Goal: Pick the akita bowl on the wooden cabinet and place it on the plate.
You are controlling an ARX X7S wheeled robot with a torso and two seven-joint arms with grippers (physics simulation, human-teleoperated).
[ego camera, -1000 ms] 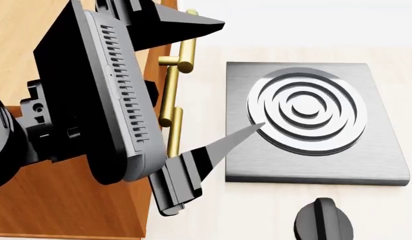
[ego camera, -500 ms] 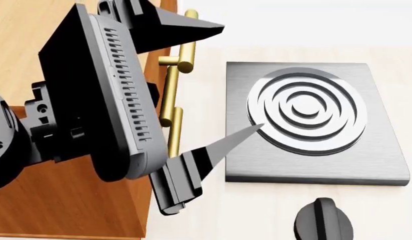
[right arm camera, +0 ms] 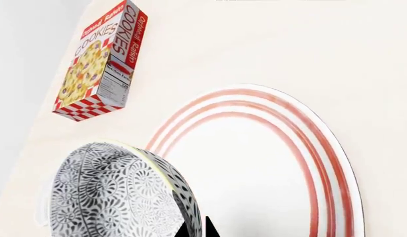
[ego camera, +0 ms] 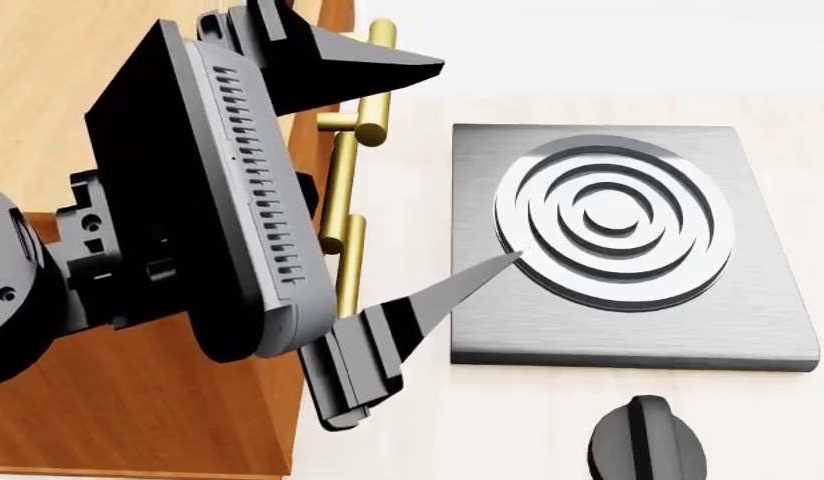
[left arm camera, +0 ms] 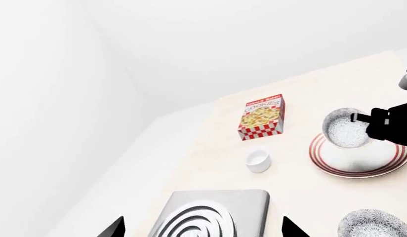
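1. My right gripper [left arm camera: 381, 121] is pinching the rim of the akita bowl [left arm camera: 347, 128], and in my left wrist view it is showing at the right edge of the frame.
2. The akita bowl is hanging over the plate [left arm camera: 359, 157], tipped on its side, so its pale inside is facing my left wrist camera.
3. In my right wrist view the bowl is filling the lower left, with its black and white flower pattern showing, and the plate with red rings is spreading across the middle and right.
4. I cannot tell if the bowl is touching the plate.
5. My left gripper [ego camera: 452, 170] is filling the left half of my head view, with its two fingers spread wide and holding nothing.
6. It is sitting in front of the wooden cabinet [ego camera: 52, 90].
7. A cookie box [right arm camera: 101, 61] is lying in the upper left of my right wrist view.
8. A small white cup [left arm camera: 258, 161] is sitting near the middle of my left wrist view.
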